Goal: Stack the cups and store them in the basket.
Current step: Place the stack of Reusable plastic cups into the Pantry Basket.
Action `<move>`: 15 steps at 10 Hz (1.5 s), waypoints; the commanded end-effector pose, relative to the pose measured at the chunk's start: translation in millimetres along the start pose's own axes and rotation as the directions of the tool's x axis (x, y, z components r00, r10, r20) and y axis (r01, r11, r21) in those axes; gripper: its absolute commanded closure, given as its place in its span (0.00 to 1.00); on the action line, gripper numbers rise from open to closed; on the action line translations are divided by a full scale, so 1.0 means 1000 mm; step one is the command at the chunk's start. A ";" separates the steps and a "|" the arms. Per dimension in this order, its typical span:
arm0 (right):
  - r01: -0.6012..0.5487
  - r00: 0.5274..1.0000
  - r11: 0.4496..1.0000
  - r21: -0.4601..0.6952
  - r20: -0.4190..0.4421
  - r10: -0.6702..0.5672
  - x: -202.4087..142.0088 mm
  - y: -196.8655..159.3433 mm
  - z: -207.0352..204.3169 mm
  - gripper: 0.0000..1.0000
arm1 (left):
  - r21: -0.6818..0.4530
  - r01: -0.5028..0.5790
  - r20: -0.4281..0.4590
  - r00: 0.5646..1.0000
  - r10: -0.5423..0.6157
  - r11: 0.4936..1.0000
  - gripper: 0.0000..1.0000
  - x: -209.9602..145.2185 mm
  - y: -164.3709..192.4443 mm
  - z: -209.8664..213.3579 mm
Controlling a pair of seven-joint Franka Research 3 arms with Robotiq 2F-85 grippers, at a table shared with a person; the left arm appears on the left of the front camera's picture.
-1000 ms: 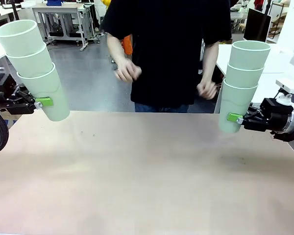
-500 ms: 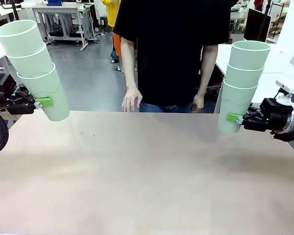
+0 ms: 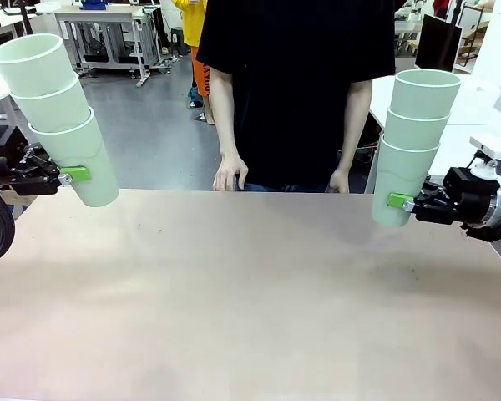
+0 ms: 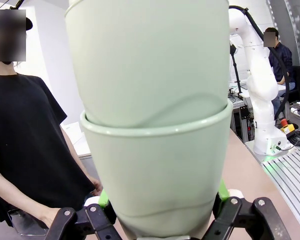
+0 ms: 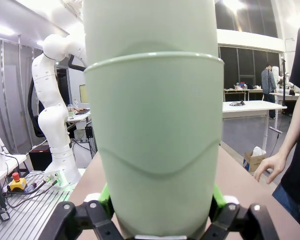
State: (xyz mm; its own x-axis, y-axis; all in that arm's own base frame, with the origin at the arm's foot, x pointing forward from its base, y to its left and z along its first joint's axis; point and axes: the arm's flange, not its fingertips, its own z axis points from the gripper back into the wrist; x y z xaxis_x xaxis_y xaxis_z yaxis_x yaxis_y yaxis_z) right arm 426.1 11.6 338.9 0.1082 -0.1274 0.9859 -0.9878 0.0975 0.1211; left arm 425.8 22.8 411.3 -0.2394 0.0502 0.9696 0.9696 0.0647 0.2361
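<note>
While the robot's left hand [image 3: 71,175] stays clamped on the lowest cup of a three-high left stack [image 3: 58,109], and its right hand [image 3: 398,200] stays clamped likewise on the bottom of the three-high right stack [image 3: 413,142], neither has shifted over the last second. Both stacks hang at opposite ends of the counter [image 3: 250,292], apparently clear of its surface, the left one leaning outward and the right one nearly upright. What has changed lies beyond them. The person [image 3: 292,83] at the far side, whose hands were moving at waist height a second ago, now stands with the hands [image 3: 230,175] lowered to the counter's far edge and at rest. I read that as a pause with the nesting half done: six cups sit in two stacks, and they probably have to become one before going into the basket. The front view gives the count, the lean and the wide gap between the stacks. The left wrist view adds a green pad [image 4: 104,197] at each side of the lowest cup and the rim seam of the next cup nested above. The right wrist view shows the same squeeze between its own pads [image 5: 106,196], with the person's hand [image 5: 270,166] off to one side.
</note>
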 end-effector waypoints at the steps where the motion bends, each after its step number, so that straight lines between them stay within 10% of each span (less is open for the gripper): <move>1: -0.022 1.000 1.000 -0.015 0.012 0.022 0.003 -0.001 -0.003 0.17 | -0.008 0.014 0.015 1.000 -0.013 1.000 0.14 0.005 0.001 0.000; 15: -0.022 1.000 1.000 -0.015 0.012 0.022 0.003 -0.001 -0.003 0.17 | -0.008 0.014 0.015 1.000 -0.013 1.000 0.14 0.005 0.001 0.000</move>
State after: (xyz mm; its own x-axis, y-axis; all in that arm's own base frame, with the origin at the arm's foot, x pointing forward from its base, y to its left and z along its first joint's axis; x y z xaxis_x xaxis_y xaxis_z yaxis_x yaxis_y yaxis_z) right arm 426.1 11.6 338.8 0.1076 -0.1274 0.9860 -0.9879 0.0976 0.1205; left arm 425.8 22.8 411.3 -0.2394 0.0502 0.9696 0.9696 0.0647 0.2361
